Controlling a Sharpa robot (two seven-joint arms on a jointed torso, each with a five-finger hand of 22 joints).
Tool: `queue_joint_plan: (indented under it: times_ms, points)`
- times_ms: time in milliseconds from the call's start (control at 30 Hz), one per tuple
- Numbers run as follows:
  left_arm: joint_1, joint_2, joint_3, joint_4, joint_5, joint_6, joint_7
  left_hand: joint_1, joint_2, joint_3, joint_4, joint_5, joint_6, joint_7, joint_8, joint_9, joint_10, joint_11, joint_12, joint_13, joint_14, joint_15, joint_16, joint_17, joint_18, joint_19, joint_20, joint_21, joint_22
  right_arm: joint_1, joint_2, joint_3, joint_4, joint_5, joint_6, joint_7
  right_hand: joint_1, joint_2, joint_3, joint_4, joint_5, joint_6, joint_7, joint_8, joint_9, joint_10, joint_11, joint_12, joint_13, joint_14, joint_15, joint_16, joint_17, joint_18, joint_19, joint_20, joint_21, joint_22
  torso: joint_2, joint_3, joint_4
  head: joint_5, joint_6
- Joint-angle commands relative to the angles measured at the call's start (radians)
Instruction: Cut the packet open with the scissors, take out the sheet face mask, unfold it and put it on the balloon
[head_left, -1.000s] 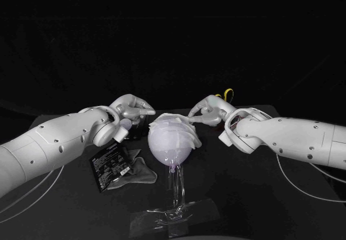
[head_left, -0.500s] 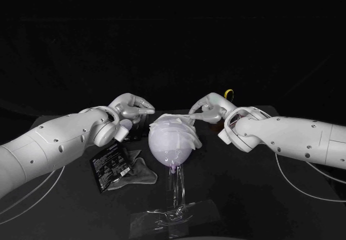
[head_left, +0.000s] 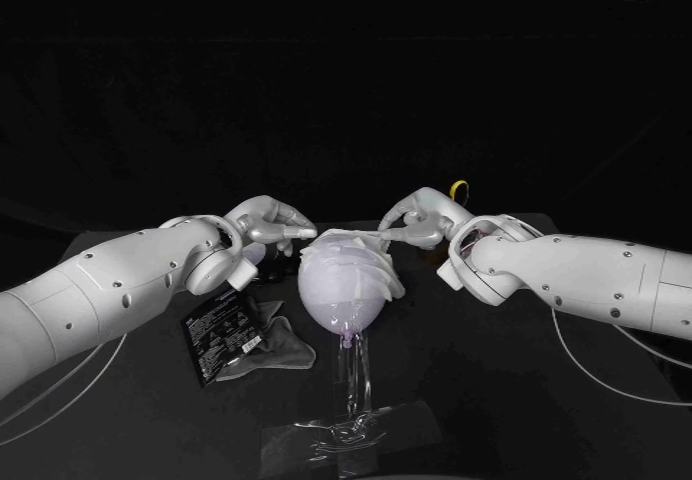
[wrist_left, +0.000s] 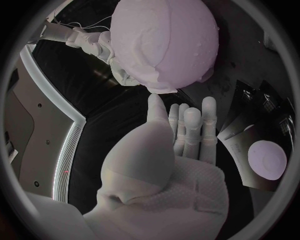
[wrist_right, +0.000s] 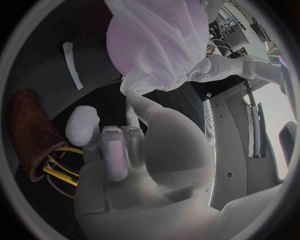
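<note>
While on one balloon, one mask, one robot hand pinching its edge.

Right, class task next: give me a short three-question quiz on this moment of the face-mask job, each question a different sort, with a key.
1. True or false: the sheet face mask is inside the packet.
2. Where does the packet lie? A) flat on the table, on the robot's left of the balloon; B) leaning on the scissors; C) on top of the balloon.
3. Fill in: the scissors' yellow handles show just behind the ____ hand.
Key: 1 false, the mask is draped over the balloon. 2 A. 3 right: the right hand.
</note>
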Motion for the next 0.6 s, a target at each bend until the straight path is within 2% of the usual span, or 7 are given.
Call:
queue_joint_plan:
  times_ms: [33, 267, 600]
  points:
    - [0.001, 0.008, 0.001, -0.003, -0.048, 0.074, -0.020, 0.001, -0.007, -0.021, -0.004, -0.001, -0.006, -0.001, -0.004, -0.001, -0.006, 0.003, -0.004, -0.004, -0.019, 0.004, -0.003, -0.011, 0.010, -0.010, 0.001, -0.007, -0.003, 0.001, 0.002, 0.001, 0.000, -0.021, -0.026, -0.002, -0.007, 0.001, 0.008, -0.001, 0.003, -0.005, 0.001, 0.008, 0.067, 0.102, -0.006, 0.005, 0.263, 0.104, -0.007, 0.003, 0.263, -0.003, 0.001, -0.010, 0.000, 0.050, 0.001, 0.0003, -0.0009, 0.003, 0.000]
    - [0.000, 0.016, 0.000, -0.009, -0.054, 0.085, -0.018, 0.011, 0.002, -0.016, -0.012, -0.001, 0.006, -0.007, 0.002, 0.001, 0.000, 0.005, -0.004, -0.008, -0.027, 0.007, 0.005, -0.009, 0.013, -0.013, 0.008, -0.012, -0.005, 0.001, 0.004, 0.007, -0.002, -0.014, -0.086, 0.020, -0.009, 0.000, 0.012, -0.003, 0.003, -0.007, 0.001, 0.012, 0.074, 0.102, -0.006, 0.005, 0.263, 0.104, -0.007, 0.003, 0.263, -0.004, 0.005, -0.010, 0.005, 0.053, 0.000, 0.0011, -0.0010, 0.004, -0.001]
    - [0.000, 0.021, 0.001, -0.014, -0.048, 0.097, -0.013, 0.012, 0.010, -0.018, -0.015, -0.001, 0.024, -0.018, 0.009, 0.003, 0.006, 0.006, -0.003, -0.012, -0.037, 0.008, 0.012, -0.013, 0.016, -0.015, 0.014, -0.017, -0.007, 0.008, 0.018, 0.013, -0.016, -0.010, -0.091, 0.020, -0.012, 0.000, 0.016, -0.005, 0.003, -0.011, 0.001, 0.017, 0.081, 0.102, -0.006, 0.005, 0.263, 0.104, -0.007, 0.003, 0.263, -0.004, 0.005, -0.011, 0.005, 0.053, 0.001, 0.0004, -0.0005, 0.002, 0.000]
